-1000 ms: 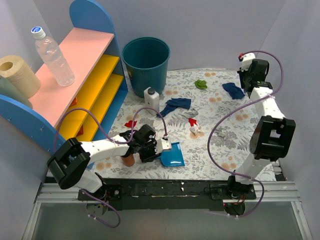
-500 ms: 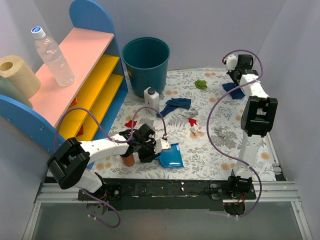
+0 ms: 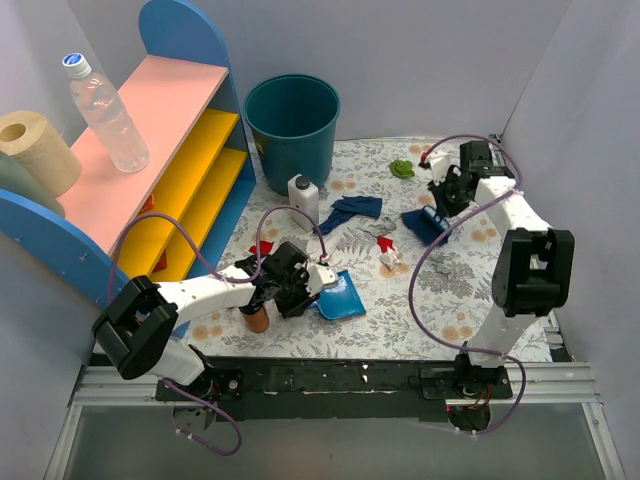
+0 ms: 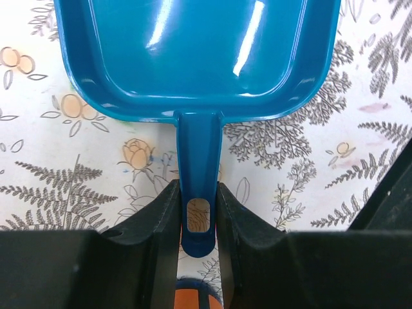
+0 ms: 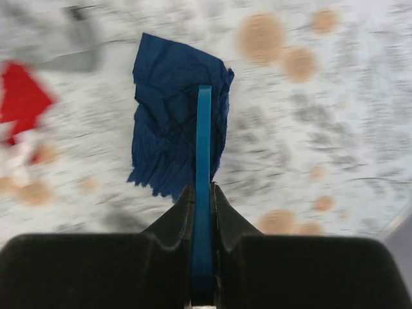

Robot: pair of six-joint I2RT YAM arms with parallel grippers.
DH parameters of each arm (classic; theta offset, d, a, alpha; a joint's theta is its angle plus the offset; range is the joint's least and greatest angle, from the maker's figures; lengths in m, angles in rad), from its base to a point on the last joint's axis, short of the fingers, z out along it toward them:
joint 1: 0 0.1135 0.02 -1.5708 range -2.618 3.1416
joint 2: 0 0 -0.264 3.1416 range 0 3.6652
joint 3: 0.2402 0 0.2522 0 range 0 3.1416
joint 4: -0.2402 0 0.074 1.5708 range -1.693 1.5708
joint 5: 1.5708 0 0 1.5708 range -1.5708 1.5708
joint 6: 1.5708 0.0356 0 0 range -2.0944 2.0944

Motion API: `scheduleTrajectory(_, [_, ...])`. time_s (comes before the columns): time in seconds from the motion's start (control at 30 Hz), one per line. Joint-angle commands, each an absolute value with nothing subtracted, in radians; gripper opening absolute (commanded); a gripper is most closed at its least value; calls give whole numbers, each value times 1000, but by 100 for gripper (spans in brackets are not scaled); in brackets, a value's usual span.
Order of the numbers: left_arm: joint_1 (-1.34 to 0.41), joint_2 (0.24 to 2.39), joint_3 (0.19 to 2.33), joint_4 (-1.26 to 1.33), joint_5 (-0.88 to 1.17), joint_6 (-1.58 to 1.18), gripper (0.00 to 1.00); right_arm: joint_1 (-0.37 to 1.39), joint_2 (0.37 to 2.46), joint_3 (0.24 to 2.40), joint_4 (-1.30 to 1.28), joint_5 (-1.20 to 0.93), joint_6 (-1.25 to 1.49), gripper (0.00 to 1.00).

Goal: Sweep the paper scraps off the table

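**Blue scrap dragged in toward the dustpan**

Over the last second my right tool [image 3: 446, 190] has swung in from the far back corner of the desk [image 3: 450, 310]. The dark blue scrap [image 3: 424, 222] has come with it and now lies just ahead of the tool's tip, under the end of the brush [image 5: 204, 129]. That tool is clamped on the thin blue brush handle, seen edge-on between its fingers. The wrist view is smeared, so I judge the stroke is still running.

My left tool [image 4: 196, 193] grips the handle of the dustpan [image 4: 193, 58]. The pan stretches away in front of it, empty, and has turned a little toward the middle.

So one piece is nearer the pan, though still well apart from it. The rest of the paper scraps lie between the two tools: a red one [image 3: 385, 243], a second dark blue one [image 3: 357, 208], a grey one [image 3: 440, 265]. A green one [image 3: 402, 168] sits just left of the right tool.

I can read no writing; the white bottle [image 3: 303, 198] is too small to show any label.
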State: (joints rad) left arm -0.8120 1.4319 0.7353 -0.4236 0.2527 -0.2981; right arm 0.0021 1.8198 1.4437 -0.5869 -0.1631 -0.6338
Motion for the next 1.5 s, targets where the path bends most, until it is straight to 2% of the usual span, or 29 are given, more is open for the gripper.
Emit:
scheduleTrajectory(0.0, [-781,1374,778,-383,245,-379,0,58,1619,1284,-744,-325,-465,1])
scheduleTrajectory(0.1, [-779,1382,791,-400,224,-402,0,58,1531,1310,-697,-295,-374,1])
scheduleTrajectory(0.23, [-779,1402,802,-429,241,-399,0,58,1534,1387,-540,-241,-330,1])
scheduleTrajectory(0.47, [-756,1437,828,-463,281,-365,0,97,1750,1546,-307,-138,-345,1])
scheduleTrajectory(0.63, [-742,1459,848,-483,302,-335,0,164,1929,1684,-175,73,-555,1])
scheduleTrajectory(0.73, [-742,1462,861,-497,299,-318,0,244,2014,1675,35,308,-819,1])
scheduleTrajectory(0.8, [-741,1462,862,-499,298,-316,0,252,2067,1693,124,333,-892,1])
scheduleTrajectory(0.97, [-739,1465,870,-506,316,-314,0,264,2174,1811,17,244,-1081,1])
scheduleTrajectory(1.07, [-739,1468,874,-499,319,-313,0,262,2168,1778,-44,183,-1139,1])
scheduleTrajectory(1.3, [-739,1477,880,-471,292,-324,0,267,2007,1554,-227,54,-1184,1])
scheduleTrajectory(1.47, [-739,1453,899,-471,241,-353,0,268,1873,1499,-512,-87,-1095,1])
